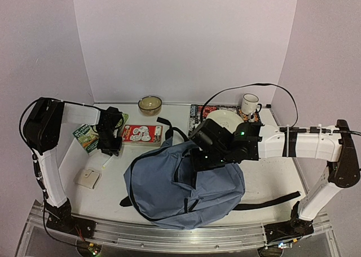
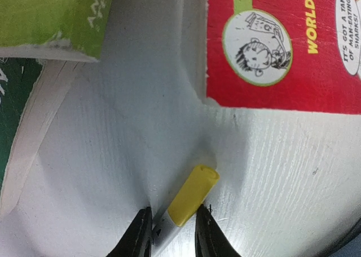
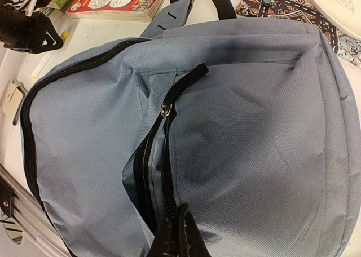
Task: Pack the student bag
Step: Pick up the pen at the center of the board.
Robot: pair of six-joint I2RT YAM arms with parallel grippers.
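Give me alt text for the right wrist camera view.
A blue-grey student bag fills the frame, its pocket zipper partly open; the right gripper is shut on the fabric at the opening. A red book lies beyond.

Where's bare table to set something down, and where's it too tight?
Largest bare patch: right of the student bag, bounded by its black strap and the table's right edge. Smaller one near-left, between the small beige square and the bag. Crowded: back row, with red book, bowl, plate and mug.
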